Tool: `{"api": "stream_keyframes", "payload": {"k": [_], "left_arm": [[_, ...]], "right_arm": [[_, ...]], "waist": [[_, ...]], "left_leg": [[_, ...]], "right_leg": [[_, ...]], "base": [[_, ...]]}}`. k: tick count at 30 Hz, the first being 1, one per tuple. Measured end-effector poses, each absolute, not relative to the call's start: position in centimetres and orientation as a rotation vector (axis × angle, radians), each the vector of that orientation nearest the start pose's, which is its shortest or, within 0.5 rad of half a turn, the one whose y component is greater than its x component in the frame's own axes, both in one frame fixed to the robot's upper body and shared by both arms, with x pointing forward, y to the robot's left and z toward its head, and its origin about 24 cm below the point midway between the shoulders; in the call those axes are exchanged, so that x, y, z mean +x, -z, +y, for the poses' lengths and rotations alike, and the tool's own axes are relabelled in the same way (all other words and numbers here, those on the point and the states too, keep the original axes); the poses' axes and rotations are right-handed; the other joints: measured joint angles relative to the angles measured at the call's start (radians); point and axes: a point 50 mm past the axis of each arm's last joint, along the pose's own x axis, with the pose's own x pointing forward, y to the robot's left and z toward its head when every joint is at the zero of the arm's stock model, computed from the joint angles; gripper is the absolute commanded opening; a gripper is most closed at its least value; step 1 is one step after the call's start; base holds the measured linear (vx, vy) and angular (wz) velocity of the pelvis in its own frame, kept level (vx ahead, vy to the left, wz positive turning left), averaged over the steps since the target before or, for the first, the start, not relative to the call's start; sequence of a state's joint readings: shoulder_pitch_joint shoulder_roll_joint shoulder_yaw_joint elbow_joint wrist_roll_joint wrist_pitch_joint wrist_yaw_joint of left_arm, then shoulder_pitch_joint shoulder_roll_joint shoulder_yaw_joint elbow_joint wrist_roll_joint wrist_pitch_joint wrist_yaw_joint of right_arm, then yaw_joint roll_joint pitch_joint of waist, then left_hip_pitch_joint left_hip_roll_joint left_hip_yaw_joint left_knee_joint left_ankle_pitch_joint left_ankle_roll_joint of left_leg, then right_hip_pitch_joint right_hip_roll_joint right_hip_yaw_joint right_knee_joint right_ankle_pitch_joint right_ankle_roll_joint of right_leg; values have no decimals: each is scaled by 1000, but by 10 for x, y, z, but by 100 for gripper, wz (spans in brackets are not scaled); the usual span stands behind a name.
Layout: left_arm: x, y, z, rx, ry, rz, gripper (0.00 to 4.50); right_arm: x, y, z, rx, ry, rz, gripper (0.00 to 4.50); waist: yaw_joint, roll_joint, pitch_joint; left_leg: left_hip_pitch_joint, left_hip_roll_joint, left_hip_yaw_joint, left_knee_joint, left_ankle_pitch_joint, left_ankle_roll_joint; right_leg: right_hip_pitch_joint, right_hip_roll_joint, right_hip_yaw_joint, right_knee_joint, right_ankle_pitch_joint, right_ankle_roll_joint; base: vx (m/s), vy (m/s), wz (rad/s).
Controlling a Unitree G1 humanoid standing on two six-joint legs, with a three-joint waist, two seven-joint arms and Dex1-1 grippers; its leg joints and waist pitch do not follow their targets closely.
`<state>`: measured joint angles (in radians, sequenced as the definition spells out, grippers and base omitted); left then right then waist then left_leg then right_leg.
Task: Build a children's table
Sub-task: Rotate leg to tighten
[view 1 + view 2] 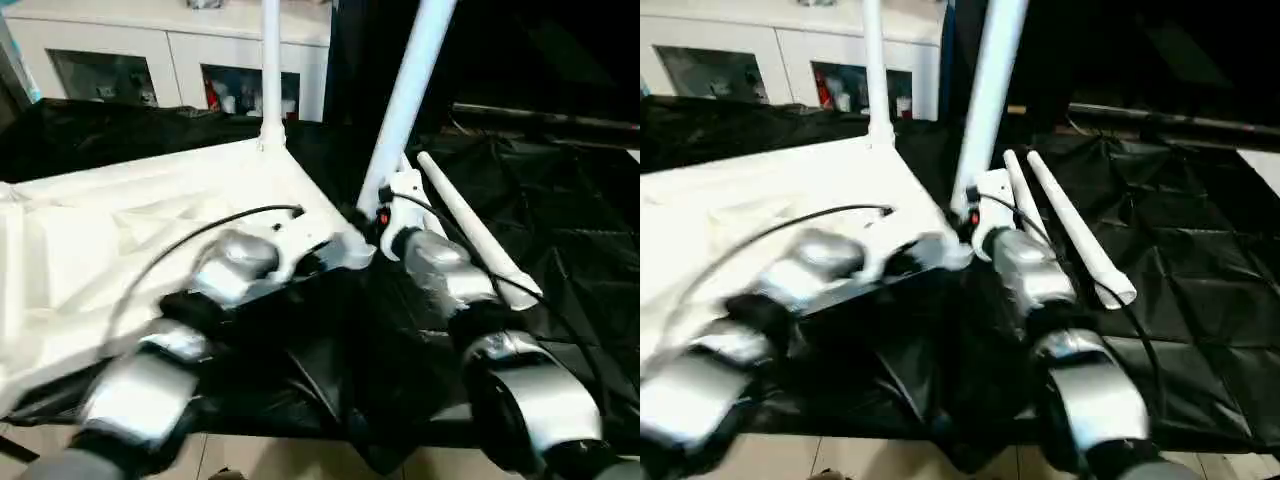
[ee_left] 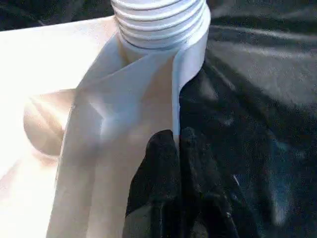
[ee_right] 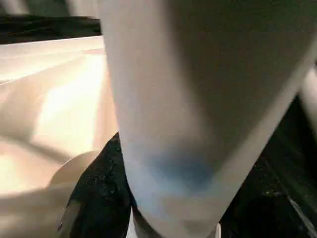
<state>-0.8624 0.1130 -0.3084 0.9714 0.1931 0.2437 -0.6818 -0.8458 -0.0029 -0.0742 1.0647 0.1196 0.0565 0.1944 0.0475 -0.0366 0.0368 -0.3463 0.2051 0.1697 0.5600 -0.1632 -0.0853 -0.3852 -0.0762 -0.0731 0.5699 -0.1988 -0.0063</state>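
Tabletop (image 1: 150,220) on black sheeting (image 1: 560,230); two loose legs (image 1: 1070,225) alongside.

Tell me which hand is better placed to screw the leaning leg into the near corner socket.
The right hand, probably: it is closed around the leaning leg just above the near corner socket. The left hand is shut on the tabletop edge beside that corner, so it likely steadies the top.

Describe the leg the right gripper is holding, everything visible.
The held leg is a long white tube, plastic by its look, smooth. It stands tilted, its top leaning to the robot's right, out of the picture. Its lower end meets the tabletop at the near corner. The right gripper grips it near the bottom.
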Motion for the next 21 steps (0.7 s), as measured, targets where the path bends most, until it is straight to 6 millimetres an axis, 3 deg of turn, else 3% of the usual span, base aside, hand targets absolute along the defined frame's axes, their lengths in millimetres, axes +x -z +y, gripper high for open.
{"api": "stream_keyframes", "payload": {"k": [7,13,21], "left_arm": [[361,-45,68,503,870,557,0],[362,-45,67,503,862,567,0],[362,-45,68,499,860,565,0]], "right_arm": [[379,-52,-84,78,-257,326,188],[379,-53,-84,65,-243,332,188],[381,-54,-83,46,-253,338,188]], "waist": [[-13,2,0],[-17,-2,-2],[-17,-3,-2]], "left_leg": [[-2,-6,0,-1,-4,6],[-1,-20,0,-1,-8,13],[-2,-21,0,-2,-8,13]], "right_leg": [[10,-4,-1,-28,0,0],[7,-16,0,-29,0,1],[4,-17,0,-30,-1,1]], "base": [[0,0,0],[0,0,0],[0,0,0]]}}
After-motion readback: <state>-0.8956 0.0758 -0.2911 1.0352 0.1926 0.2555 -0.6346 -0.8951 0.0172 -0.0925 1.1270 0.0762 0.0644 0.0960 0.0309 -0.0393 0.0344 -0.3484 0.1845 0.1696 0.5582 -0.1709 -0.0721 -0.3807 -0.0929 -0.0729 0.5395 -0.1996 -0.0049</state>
